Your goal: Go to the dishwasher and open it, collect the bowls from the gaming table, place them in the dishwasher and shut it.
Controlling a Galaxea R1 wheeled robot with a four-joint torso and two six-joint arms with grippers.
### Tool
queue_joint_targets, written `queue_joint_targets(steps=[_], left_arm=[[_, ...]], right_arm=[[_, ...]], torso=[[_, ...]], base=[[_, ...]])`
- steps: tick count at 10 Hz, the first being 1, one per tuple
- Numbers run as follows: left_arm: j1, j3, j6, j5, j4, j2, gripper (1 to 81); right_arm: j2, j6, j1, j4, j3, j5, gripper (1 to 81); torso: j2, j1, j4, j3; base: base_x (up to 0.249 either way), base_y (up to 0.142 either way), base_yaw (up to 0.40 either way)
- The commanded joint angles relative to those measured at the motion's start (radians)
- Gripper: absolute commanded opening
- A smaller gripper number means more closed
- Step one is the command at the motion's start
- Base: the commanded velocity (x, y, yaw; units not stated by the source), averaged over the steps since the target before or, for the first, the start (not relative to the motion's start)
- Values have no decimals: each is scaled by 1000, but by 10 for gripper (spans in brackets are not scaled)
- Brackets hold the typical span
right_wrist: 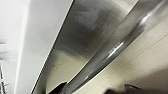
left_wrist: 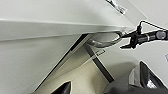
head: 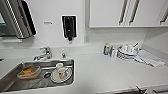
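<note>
The dishwasher's stainless-steel front looms close in the right wrist view, with its shiny bar handle running slantwise across it. In the left wrist view the same curved metal handle sticks out under the white counter edge, and my right gripper is at the handle's end. My left gripper hangs lower, facing the appliance. Its dark fingers are spread wide with nothing between them. A dark bit of my right arm shows at the counter's front edge. The bowls and the gaming table are out of view.
A white counter lies ahead. A steel sink holds a plate with a cup and a tub of orange stuff. Stacked white crockery, a bottle and a cloth sit at the back right, under the wall cabinets.
</note>
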Motion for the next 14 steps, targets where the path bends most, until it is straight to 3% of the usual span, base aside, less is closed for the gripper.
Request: queue_joint_targets(steps=[1,10,14], left_arm=[[-84,25,7,24,1,-42,811],[-84,12,7,24,7,-30,811],[-84,-5,7,24,3,-24,811]], right_arm=[[-6,30,99,8,-27,-24,811],[60,149,68,14,-169,-20,811],[83,165,58,5,-192,-24,811]], torso=[[0,0,0,0],[0,0,0,0],[0,0,0,0]], base=[[0,0,0],[0,0,0],[0,0,0]])
